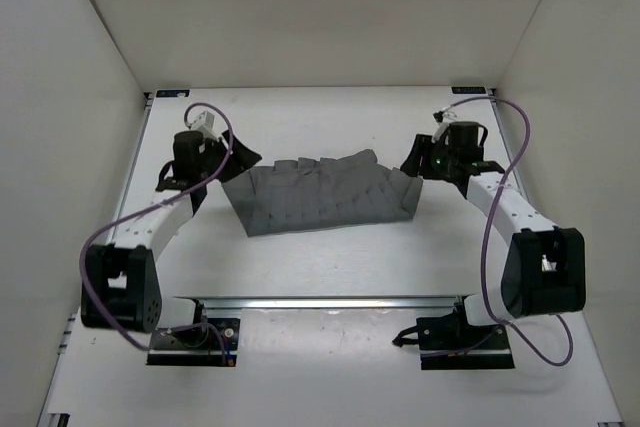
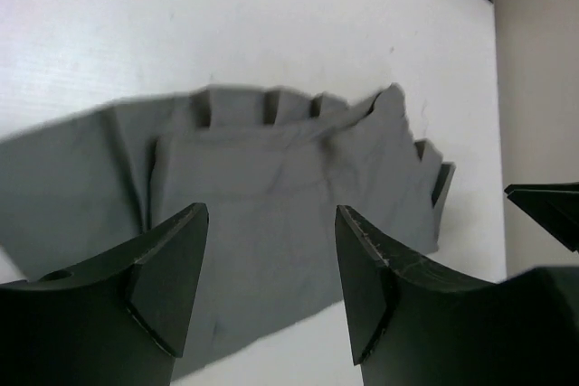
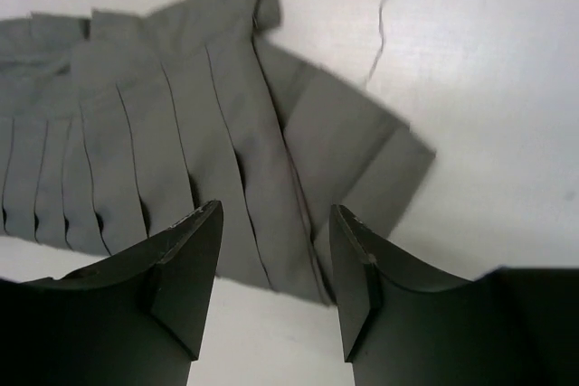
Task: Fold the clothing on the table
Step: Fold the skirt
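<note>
The dark grey pleated clothing (image 1: 325,192) is lying mid-worktop (image 1: 330,267). The left claw (image 2: 271,214) is hovering over its left end, jaws standing apart. The right claw (image 3: 276,210) is hovering over its right end, jaws likewise apart, neither clamping fabric.

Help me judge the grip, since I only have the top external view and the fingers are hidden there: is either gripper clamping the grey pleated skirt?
Observer: No. In the left wrist view the left gripper stands open and empty; the pleated skirt lies on the table beyond it.
Operator: And the right?
Observer: The right gripper is open and empty too, by the skirt's pleated corner.
Operator: Anything beside that corner?
Observer: A thin dark line on the table; thread or scratch, I cannot tell.
</note>
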`<act>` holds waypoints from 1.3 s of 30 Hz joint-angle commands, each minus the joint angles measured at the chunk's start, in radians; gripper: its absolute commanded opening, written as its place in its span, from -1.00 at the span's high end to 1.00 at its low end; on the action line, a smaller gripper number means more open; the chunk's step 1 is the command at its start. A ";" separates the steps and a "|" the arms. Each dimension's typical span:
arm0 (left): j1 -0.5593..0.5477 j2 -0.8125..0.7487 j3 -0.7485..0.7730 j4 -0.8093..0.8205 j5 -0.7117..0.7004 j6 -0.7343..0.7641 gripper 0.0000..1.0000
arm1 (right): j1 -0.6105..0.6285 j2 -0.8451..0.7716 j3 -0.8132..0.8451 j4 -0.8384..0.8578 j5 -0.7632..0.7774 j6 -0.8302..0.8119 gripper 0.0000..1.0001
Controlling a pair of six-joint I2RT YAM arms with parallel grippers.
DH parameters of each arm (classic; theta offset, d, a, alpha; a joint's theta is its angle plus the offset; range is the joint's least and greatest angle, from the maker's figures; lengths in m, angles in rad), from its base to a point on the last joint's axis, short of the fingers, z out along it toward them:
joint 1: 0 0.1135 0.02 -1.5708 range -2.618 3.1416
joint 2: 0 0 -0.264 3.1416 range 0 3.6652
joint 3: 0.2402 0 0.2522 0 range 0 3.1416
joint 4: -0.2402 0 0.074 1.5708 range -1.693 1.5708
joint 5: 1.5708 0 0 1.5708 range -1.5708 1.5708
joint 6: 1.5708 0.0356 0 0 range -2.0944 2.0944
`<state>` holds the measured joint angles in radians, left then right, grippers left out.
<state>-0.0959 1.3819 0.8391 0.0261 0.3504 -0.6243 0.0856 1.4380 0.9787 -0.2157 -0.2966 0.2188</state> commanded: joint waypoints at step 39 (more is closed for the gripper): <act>-0.150 -0.208 -0.476 -0.008 -0.212 0.049 -0.23 | 0.011 0.035 -0.383 0.286 -0.142 0.303 0.99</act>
<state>-0.2512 1.1751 0.3676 -0.0143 0.1570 -0.5777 0.1032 1.4891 0.6056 -0.0101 -0.3874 0.5060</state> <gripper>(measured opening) 0.626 0.029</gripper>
